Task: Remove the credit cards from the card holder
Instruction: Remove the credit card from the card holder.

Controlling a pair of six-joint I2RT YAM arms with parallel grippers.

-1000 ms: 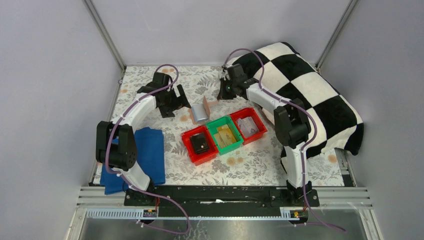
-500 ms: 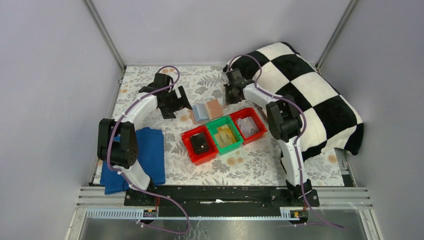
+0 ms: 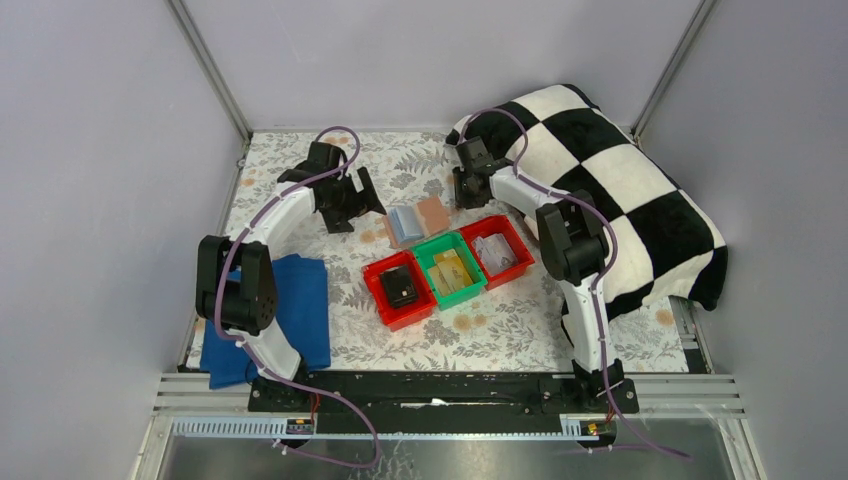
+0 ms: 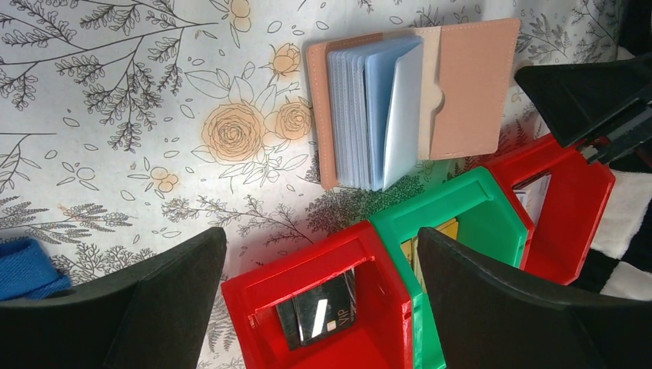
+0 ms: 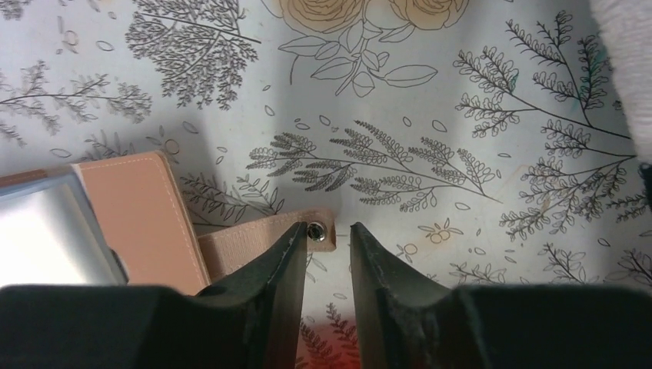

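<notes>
Lab cell: grey walls [image 3: 100,150], aluminium frame [image 3: 208,70]

Salmon-pink card holder [image 4: 473,84], grey-blue credit cards [image 4: 373,115], green bin [image 4: 454,201], floral table [image 4: 115,115], checkered blanket [image 3: 620,170].

One marking is legible. Left wrist view: the pale letters "VIP" stand on a black card [image 4: 315,317] lying in the red bin [image 4: 307,257] beside the green bin [image 4: 461,201]. A small mark below the letters on that card is too fine to read.

Plain grey-lilac walls [image 3: 420,60] enclose a floral-printed tabletop [image 3: 280,165], with a black-and-white checkered blanket [image 3: 640,190] heaped at right.
</notes>
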